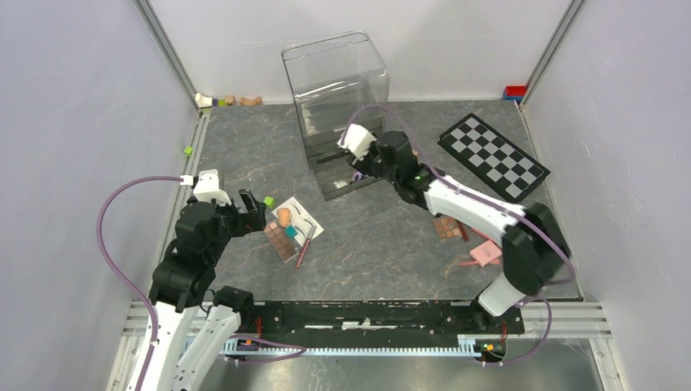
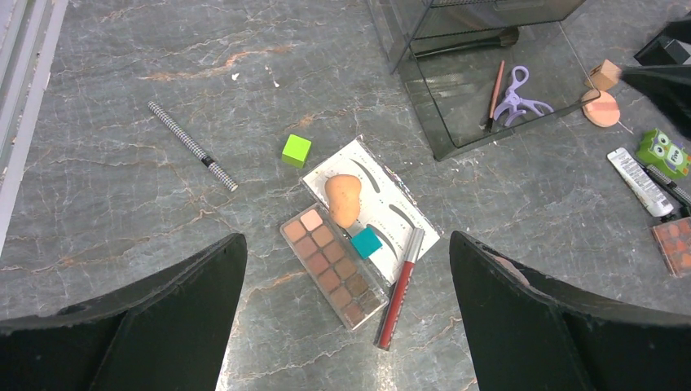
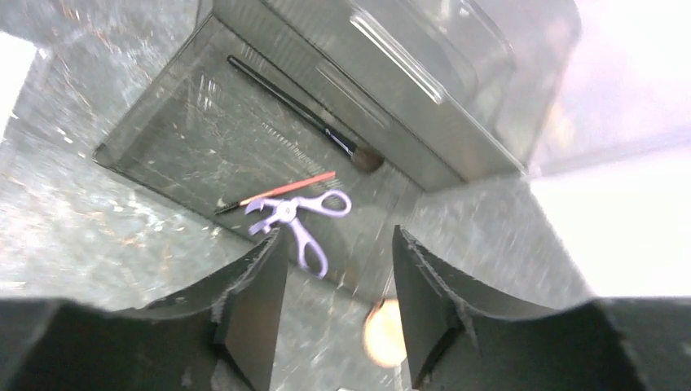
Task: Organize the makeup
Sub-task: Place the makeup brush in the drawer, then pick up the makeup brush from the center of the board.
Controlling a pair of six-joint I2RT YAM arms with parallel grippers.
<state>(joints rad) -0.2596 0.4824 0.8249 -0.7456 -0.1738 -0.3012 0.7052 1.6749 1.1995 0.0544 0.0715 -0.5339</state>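
Observation:
Makeup lies around a clear organizer (image 1: 336,81) whose drawer (image 3: 175,134) is pulled out. In the drawer lie a black-handled brush (image 3: 297,104), a thin pencil (image 3: 281,190) and lilac scissors (image 3: 300,218). My right gripper (image 3: 340,238) hangs open just above the drawer's near end, holding nothing. A peach puff (image 3: 381,336) lies on the table below it. My left gripper (image 2: 346,238) is wide open above a brown palette (image 2: 334,267), a peach sponge (image 2: 343,198), a white eyebrow card (image 2: 383,204) and a red pencil (image 2: 399,287).
A teal cube (image 2: 367,242) sits on the card and a green cube (image 2: 297,150) beside it. A patterned pencil (image 2: 193,146) lies to the left. A white tube (image 2: 640,181), a green patterned box and another palette (image 1: 446,228) lie right of the drawer. The checkerboard (image 1: 493,156) is at the back right.

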